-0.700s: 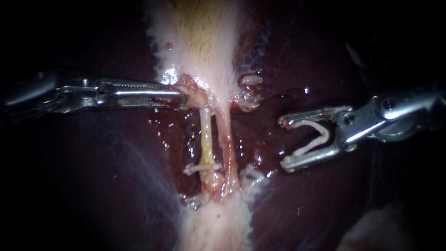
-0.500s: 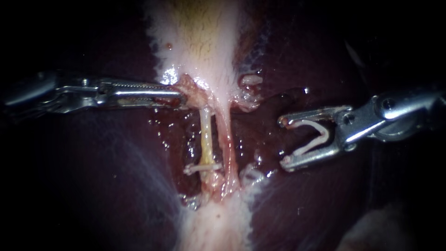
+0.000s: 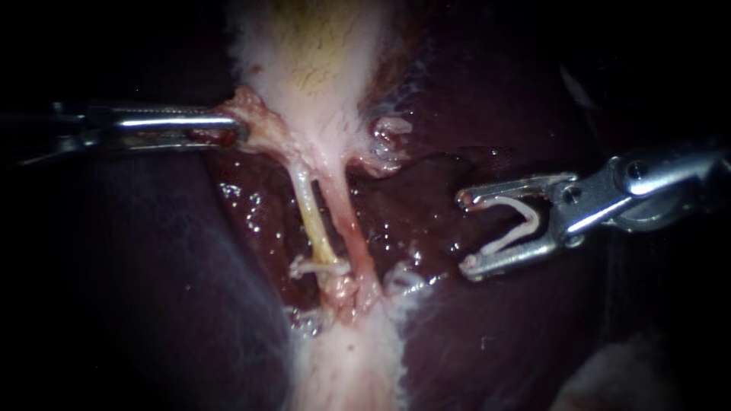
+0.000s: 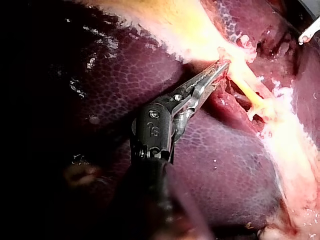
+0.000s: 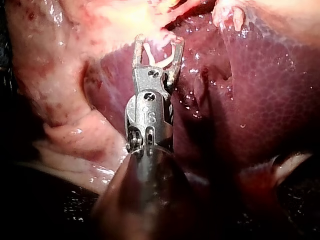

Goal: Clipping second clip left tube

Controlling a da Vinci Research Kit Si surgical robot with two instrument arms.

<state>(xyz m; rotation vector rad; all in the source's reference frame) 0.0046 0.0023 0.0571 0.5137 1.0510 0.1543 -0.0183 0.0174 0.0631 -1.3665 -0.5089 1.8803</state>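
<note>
left instrument [image 3: 232, 129] tugged tissue [image 3: 259, 120] leftward, wrist shows grip

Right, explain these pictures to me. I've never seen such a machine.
It is a surgical robot working on a pig's liver on a bench. One picture comes from a camera close to the tissue. The other two come from cameras on each arm, looking along its own instrument. The left instrument grips the edge of the pale tissue. Below it the yellowish left tube, beside the pink right tube, already carries a clip near its lower end. The right instrument holds an open clip, apart from the tubes and not yet on one.
</note>
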